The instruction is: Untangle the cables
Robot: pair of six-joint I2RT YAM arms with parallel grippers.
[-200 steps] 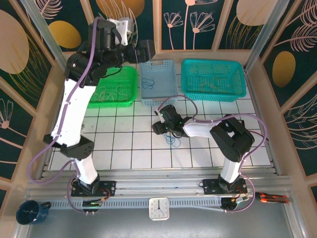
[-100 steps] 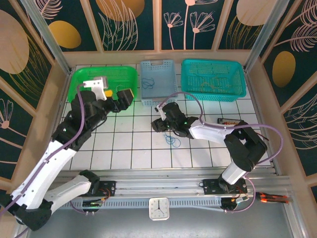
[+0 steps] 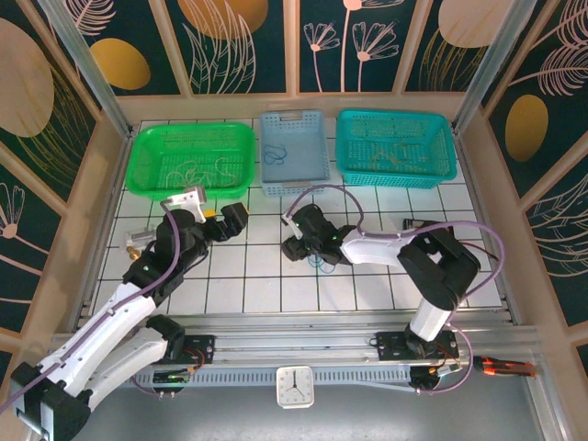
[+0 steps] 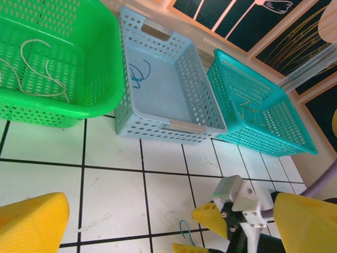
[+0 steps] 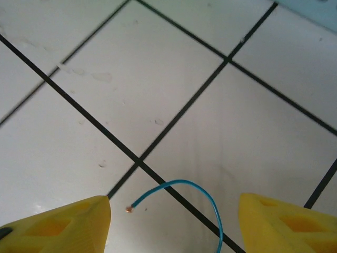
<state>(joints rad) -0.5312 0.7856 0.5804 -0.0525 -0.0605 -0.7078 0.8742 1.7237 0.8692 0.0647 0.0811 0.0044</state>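
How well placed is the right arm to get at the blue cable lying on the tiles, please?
Probably yes: the right end effector hangs open just above the blue cable, whose loose end lies on bare tile between the fingers, nothing blocking it.

A robot test cell: gridded tabletop (image 3: 257, 294), aluminium rail (image 3: 294, 351), panelled walls (image 3: 386, 46).

Left arm raised, right arm low, left claw (image 3: 227, 223) wide, right claw (image 5: 174, 203) ajar.
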